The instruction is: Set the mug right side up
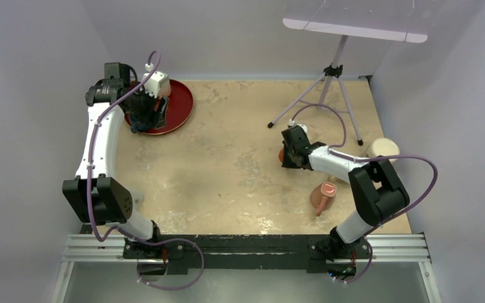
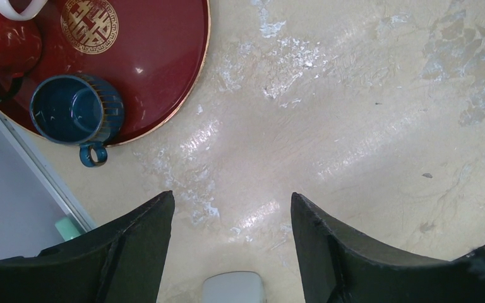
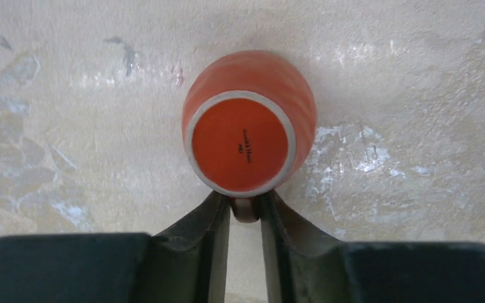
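Observation:
An orange mug (image 3: 246,120) stands upside down on the table, its glazed base with a pale ring facing up; in the top view only a sliver of the mug (image 1: 281,153) shows beside the right arm's wrist. My right gripper (image 3: 245,201) is shut on the mug's handle (image 3: 245,213), one finger pressed on each side of it. My left gripper (image 2: 230,199) hangs open over bare table beside a red tray (image 2: 164,57), holding nothing; in the top view the left gripper (image 1: 142,123) is at the far left.
On the red tray (image 1: 180,107) sit a blue mug (image 2: 76,110) and a red mug (image 2: 3,41). A pink mug (image 1: 323,196) stands upside down near my right arm's base. A cream cup (image 1: 383,149) and a tripod (image 1: 328,95) stand at the right.

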Robot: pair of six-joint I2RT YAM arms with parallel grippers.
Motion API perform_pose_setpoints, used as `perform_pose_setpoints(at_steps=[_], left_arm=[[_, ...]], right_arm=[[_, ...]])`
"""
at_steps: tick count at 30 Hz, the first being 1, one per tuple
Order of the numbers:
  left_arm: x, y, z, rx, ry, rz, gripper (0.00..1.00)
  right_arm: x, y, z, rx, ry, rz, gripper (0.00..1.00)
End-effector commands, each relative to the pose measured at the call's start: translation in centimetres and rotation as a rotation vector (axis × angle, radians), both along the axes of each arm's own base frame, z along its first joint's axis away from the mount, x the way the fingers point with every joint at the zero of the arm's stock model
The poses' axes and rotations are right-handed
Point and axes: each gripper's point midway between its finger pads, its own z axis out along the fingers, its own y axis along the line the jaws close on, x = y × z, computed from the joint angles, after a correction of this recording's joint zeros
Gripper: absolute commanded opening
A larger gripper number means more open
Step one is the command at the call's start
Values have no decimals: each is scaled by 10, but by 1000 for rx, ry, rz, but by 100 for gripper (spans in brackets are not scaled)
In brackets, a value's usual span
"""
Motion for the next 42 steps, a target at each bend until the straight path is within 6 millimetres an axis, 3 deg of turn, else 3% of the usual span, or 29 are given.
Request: perform_pose_setpoints(at_steps=[1, 3, 6, 8, 9, 14, 19, 23, 27, 30, 33, 37, 42], left_arm=[[-6, -1, 15, 5, -50, -19, 72], [-7, -2, 15, 3, -46, -21, 72], [-13, -6, 16, -16, -34, -33, 72], [-16, -13, 20, -57, -27, -39, 73], [-17, -18, 23, -88, -22, -44, 81], [-25, -60, 54, -338, 19, -106, 95], [-43, -114, 121, -674, 42, -225, 95], [-57, -144, 182, -870, -16, -319, 94], [-68, -178, 225, -1005, -35, -401, 93], [-70, -198, 233, -1028, -12, -428, 90], [-62, -205, 239, -1064, 1, -429, 85], [-58, -211, 253, -1091, -27, -455, 80], [-58, -222, 253, -1089, -27, -477, 75]], right_arm=[[16, 1, 3, -19, -59, 0, 16], [17, 1, 5, -19, -58, -6, 1], [19, 2, 15, -16, -72, -3, 0], [23, 14, 34, 42, -107, 45, 0], [25, 25, 48, 89, -139, 94, 0], [31, 88, 145, 371, -315, 369, 0], [28, 144, 264, 692, -475, 574, 0], [18, 166, 356, 879, -642, 682, 0], [3, 182, 413, 993, -735, 746, 0], [-9, 188, 435, 1060, -772, 790, 0], [-14, 191, 444, 1076, -786, 805, 0], [-18, 194, 445, 1081, -787, 816, 0], [-20, 199, 444, 1096, -779, 829, 0]])
